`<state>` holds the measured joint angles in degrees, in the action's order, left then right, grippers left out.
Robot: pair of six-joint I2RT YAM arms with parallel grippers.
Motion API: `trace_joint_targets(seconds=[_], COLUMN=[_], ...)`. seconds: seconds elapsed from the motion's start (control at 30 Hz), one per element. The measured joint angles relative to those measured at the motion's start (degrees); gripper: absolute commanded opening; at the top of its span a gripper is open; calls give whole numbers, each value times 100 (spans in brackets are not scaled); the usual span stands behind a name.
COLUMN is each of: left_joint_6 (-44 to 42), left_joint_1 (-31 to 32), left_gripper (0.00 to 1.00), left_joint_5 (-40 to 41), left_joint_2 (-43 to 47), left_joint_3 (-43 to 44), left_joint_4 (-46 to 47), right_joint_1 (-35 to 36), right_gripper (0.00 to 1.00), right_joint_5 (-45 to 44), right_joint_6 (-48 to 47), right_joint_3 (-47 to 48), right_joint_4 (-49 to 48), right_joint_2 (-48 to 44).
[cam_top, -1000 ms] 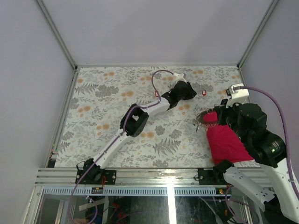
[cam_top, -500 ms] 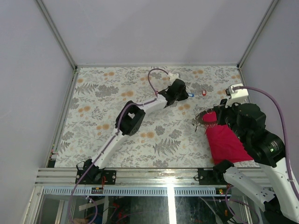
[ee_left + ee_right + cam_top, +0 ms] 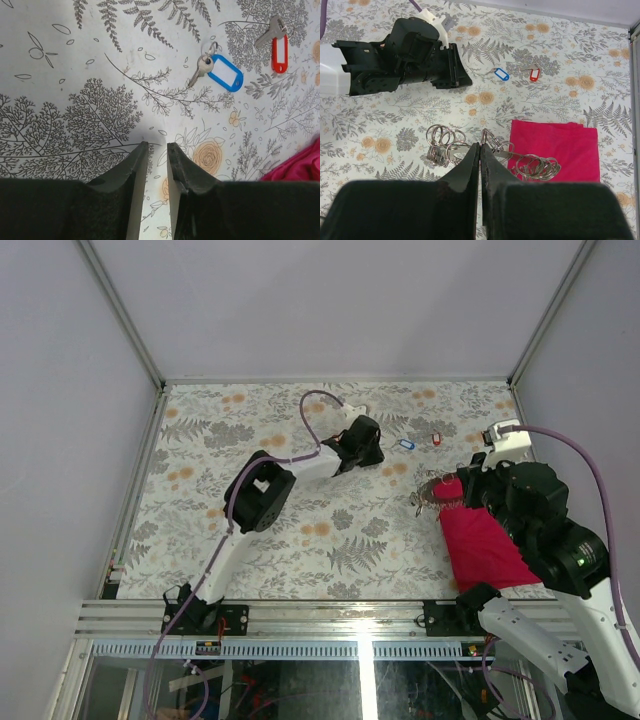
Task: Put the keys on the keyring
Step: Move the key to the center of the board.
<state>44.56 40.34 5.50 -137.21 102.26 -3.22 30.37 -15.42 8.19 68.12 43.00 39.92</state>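
Note:
A blue key tag (image 3: 225, 73) with a silver key lies flat on the floral table, and a red key tag (image 3: 280, 50) lies beyond it. From above, the blue key tag (image 3: 406, 444) and red key tag (image 3: 436, 438) sit at the back centre. My left gripper (image 3: 156, 147) is open by a narrow gap, empty, well short of the blue tag. The left gripper (image 3: 376, 450) shows left of both tags. My right gripper (image 3: 480, 147) is shut on the keyring (image 3: 445, 145), a floppy chain of small metal rings hanging to both sides. No black or white tags show.
A red cloth (image 3: 570, 140) lies under the keyring's right part; from above the red cloth (image 3: 485, 540) is at the table's right front beside the right arm. The left gripper's black body (image 3: 405, 55) stands behind the keyring. Grey walls enclose the table.
The left gripper has drawn back to the left. The blue tag, at its fingertips half a second ago, now lies free on the table. The right gripper has hardly moved.

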Motion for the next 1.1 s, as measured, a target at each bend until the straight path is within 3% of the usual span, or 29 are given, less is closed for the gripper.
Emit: trace_joint_targets(seconds=[0.2,0.4,0.63,0.87,1.1], left_joint_6=[-365,-417,188,920,1298], left_joint_1=[0,0,0,0,0], left_gripper=[32,35,37,41,41], left_joint_5=[-293,-686,-833,-758,-553], left_joint_2=[96,-192,-1045,-1864,-1954], left_joint_3=[-55,844,1788,2065,2181], left_joint_4=[387,1010,1740,1784,1985], right_joint_1=[0,0,0,0,0], right_gripper=[3,3,3,3,4], right_joint_5=[4,7,7,4,4], right_joint_6=[0,0,0,0,0], right_joint_3=[-9,-37,-48,-50,-50], right_joint_4=[-2,-4,-7,-4,-4], right_joint_2=[-13,-20,-20,-26,-46])
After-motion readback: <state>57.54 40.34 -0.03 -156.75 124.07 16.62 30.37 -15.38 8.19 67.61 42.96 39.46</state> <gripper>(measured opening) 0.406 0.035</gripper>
